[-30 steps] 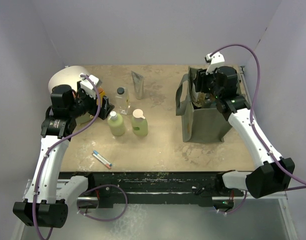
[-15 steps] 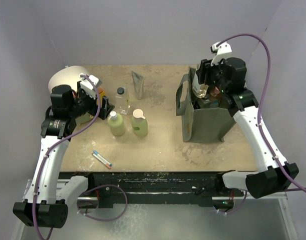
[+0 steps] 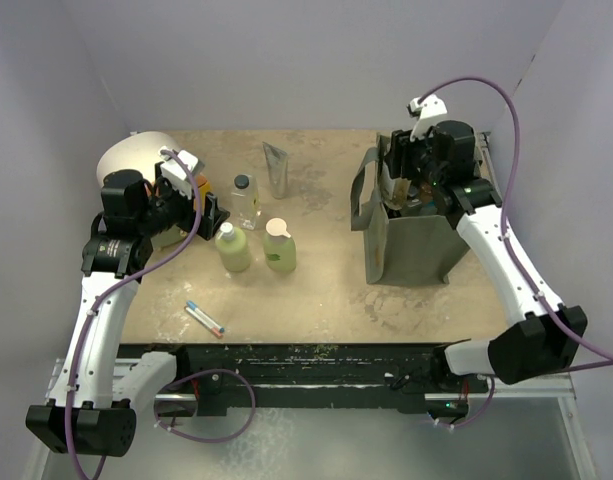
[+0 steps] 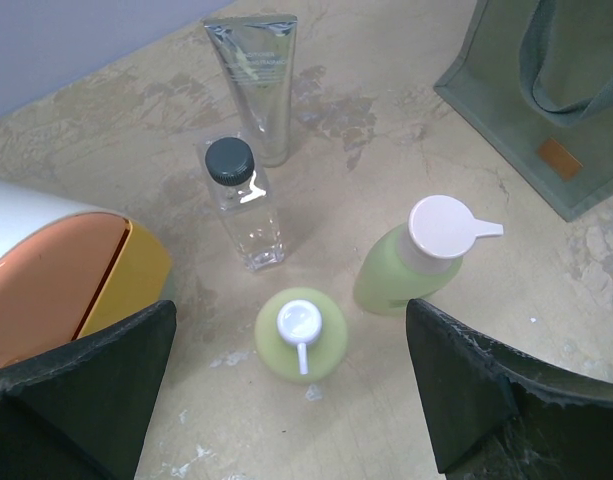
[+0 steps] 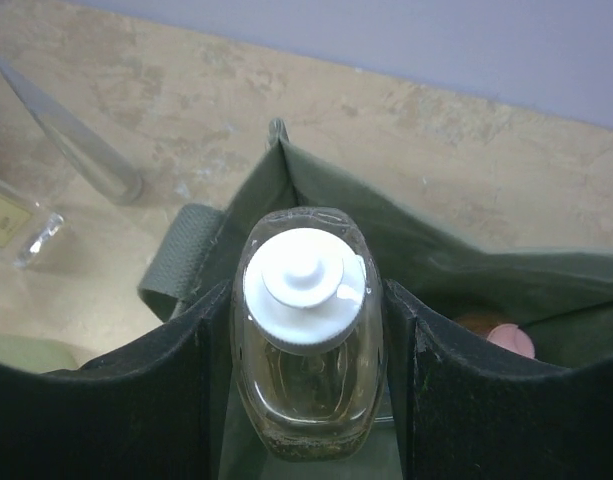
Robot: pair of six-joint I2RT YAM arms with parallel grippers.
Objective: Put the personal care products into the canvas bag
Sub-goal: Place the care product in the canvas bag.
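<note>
My right gripper (image 3: 402, 178) (image 5: 306, 300) is shut on a clear amber-tinted bottle with a white cap (image 5: 304, 330), upright over the open mouth of the olive canvas bag (image 3: 411, 245) (image 5: 286, 175). A pink-capped item (image 5: 508, 338) lies inside the bag. My left gripper (image 3: 191, 200) (image 4: 291, 310) hangs open above a round pale green pump bottle (image 4: 326, 350) (image 3: 232, 250), not touching it. Beside that stand a pale green bottle with a light cap (image 4: 411, 270) (image 3: 279, 247), a clear bottle with a black cap (image 4: 244, 205) (image 3: 245, 200) and a silver-grey tube (image 4: 258, 85) (image 3: 277, 168).
A white and orange domed box (image 3: 136, 160) (image 4: 56, 275) sits at the back left, close to my left gripper. A thin stick with red and blue marks (image 3: 204, 318) lies near the table's front edge. The bag's strap handle (image 3: 364, 195) hangs on its left side.
My right gripper, still holding the bottle, rose and swung slightly right, then came back down to the bag's mouth. The left arm has not moved.
</note>
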